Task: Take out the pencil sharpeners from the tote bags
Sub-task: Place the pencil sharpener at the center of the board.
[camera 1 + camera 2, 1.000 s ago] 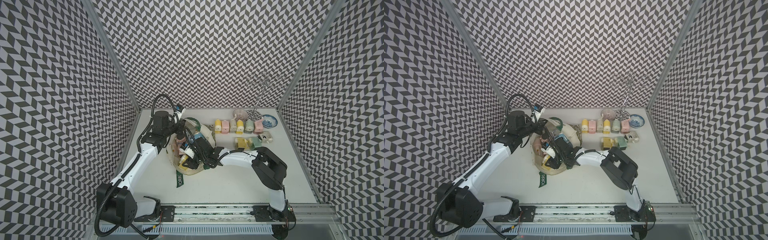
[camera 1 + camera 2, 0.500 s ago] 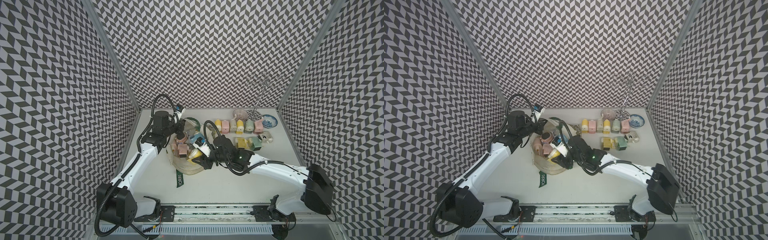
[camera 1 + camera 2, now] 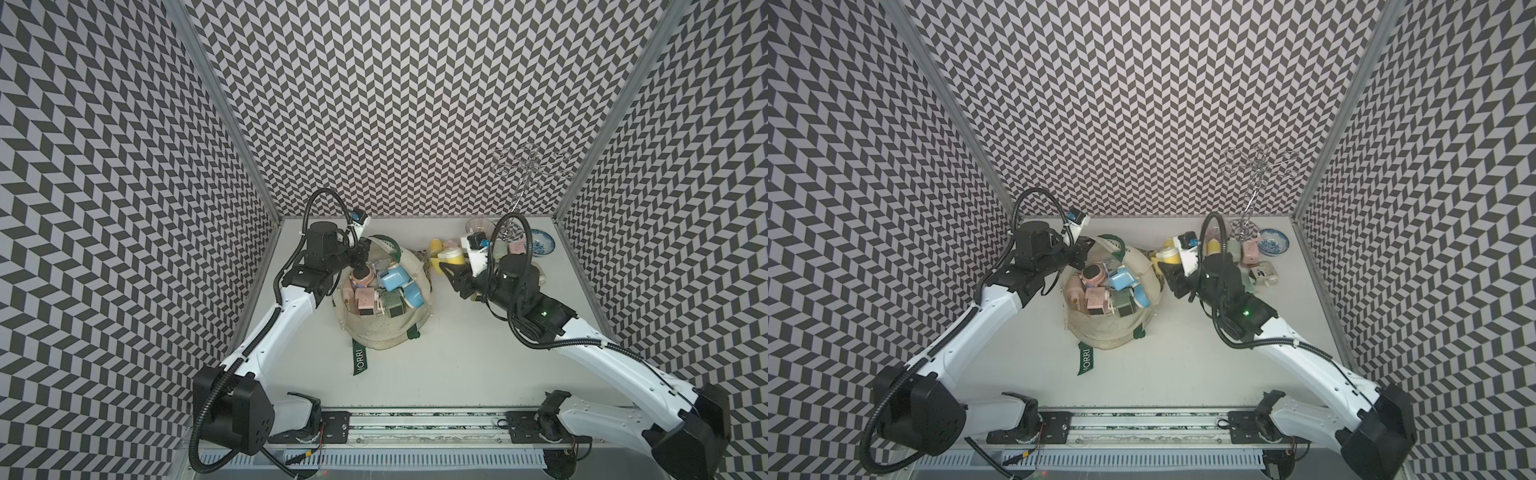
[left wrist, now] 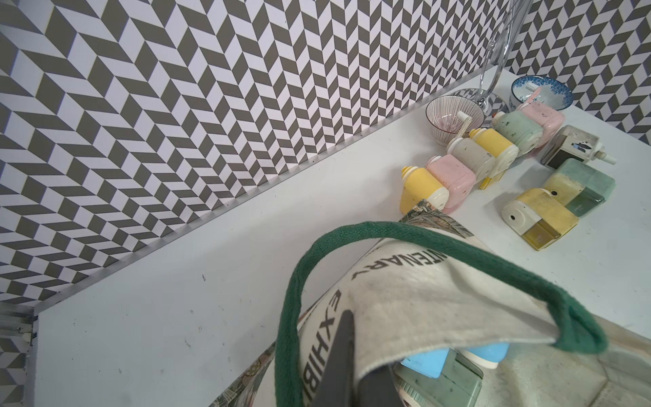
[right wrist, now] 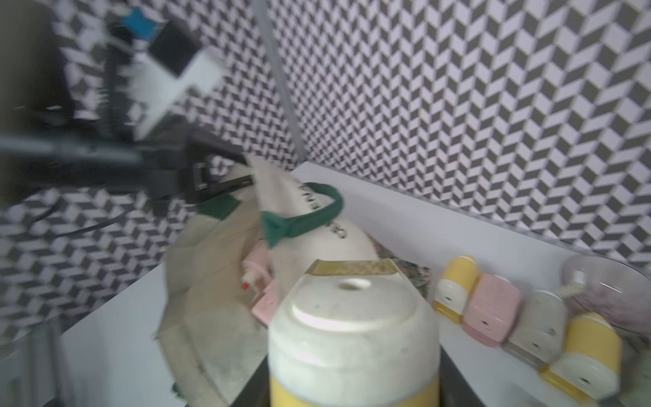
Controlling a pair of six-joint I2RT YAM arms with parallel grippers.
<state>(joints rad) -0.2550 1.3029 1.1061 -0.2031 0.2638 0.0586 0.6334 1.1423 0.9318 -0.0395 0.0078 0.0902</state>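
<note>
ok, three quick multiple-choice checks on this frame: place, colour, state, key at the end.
1. The blue-patterned bowl stands at: A) the near left corner B) the far right corner of the table C) dead centre.
2. The sharpener in the right hand is: A) blue B) purple C) yellow with a white cap.
3. The left hand is: A) open, hovering B) shut on the tote bag rim C) shut on a pink sharpener.
Key: 1B, it sits by the back and right walls; 2C, the right wrist view shows it between the jaws; 3B, the left wrist view shows canvas pinched.
</note>
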